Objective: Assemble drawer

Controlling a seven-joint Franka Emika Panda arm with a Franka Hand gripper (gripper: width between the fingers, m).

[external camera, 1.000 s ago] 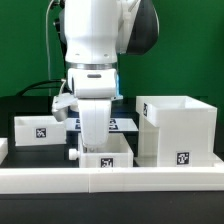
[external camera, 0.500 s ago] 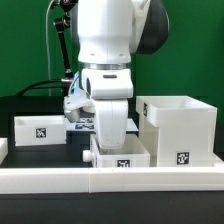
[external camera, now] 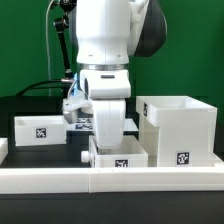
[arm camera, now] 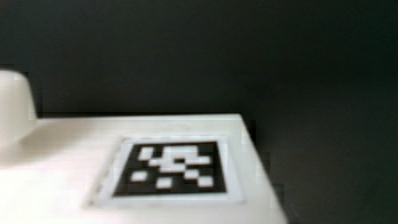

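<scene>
A shallow white tray with a square tag on its front stands at the front middle, close to the tall white shell at the exterior view's right. My gripper reaches down onto the tray's rear wall and grips it. Its fingertips are hidden behind the wall. A second tagged tray stands at the exterior view's left. The wrist view is blurred and shows a tag on a white surface seen from close up, with no fingers in it.
The long low white border rail runs along the front edge. The marker board lies flat behind the arm. Black table surface lies between the two trays. Cables hang at the back.
A second ago the arm and the middle tray were further to the exterior view's left. Both moved right toward the shell together. Over the last half second both have moved slightly left.
</scene>
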